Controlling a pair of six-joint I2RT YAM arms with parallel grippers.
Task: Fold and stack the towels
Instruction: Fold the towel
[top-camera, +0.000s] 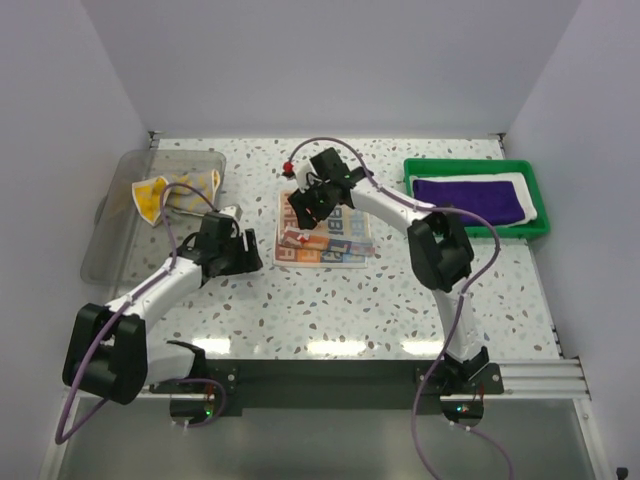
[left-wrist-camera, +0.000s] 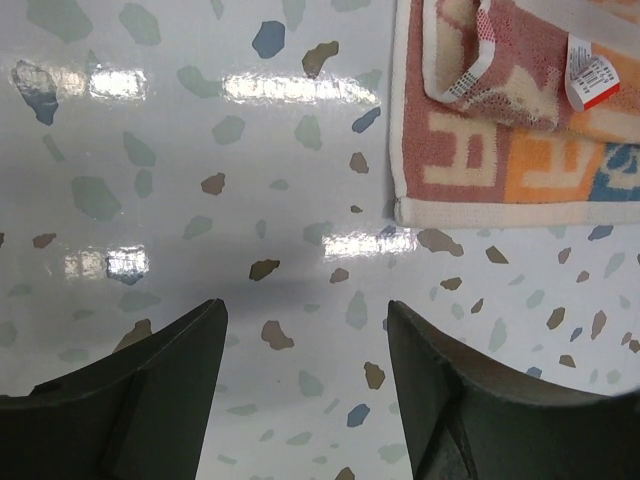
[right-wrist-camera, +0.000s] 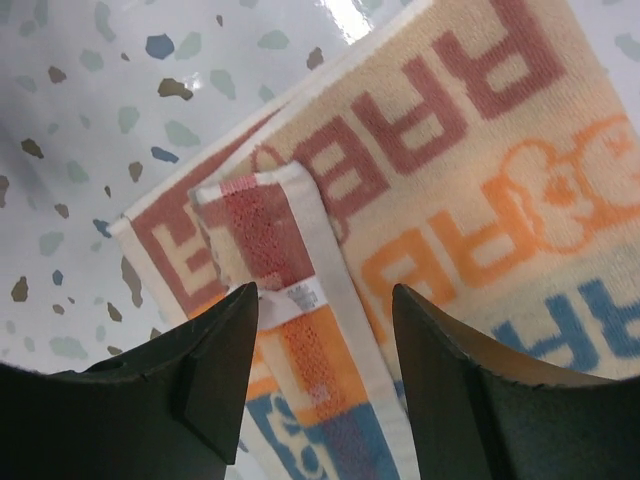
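The lettered towel (top-camera: 326, 238) lies flat mid-table, pale with orange, blue and red block letters, one edge strip flipped back over it (right-wrist-camera: 290, 270). My right gripper (top-camera: 304, 207) hovers over its left part, open (right-wrist-camera: 325, 300), with nothing between the fingers. My left gripper (top-camera: 245, 252) is just left of the towel, open (left-wrist-camera: 305, 320) over bare table, and the towel's corner (left-wrist-camera: 500, 150) shows at the upper right of the left wrist view. The purple towel (top-camera: 468, 197) lies folded on the white towel (top-camera: 532, 207) in the green tray (top-camera: 478, 233).
A clear plastic bin (top-camera: 110, 245) stands at the far left, holding a crumpled yellow and white cloth (top-camera: 175, 193). The green tray sits at the back right. A small red part sits on my right gripper. White walls close in the table on three sides.
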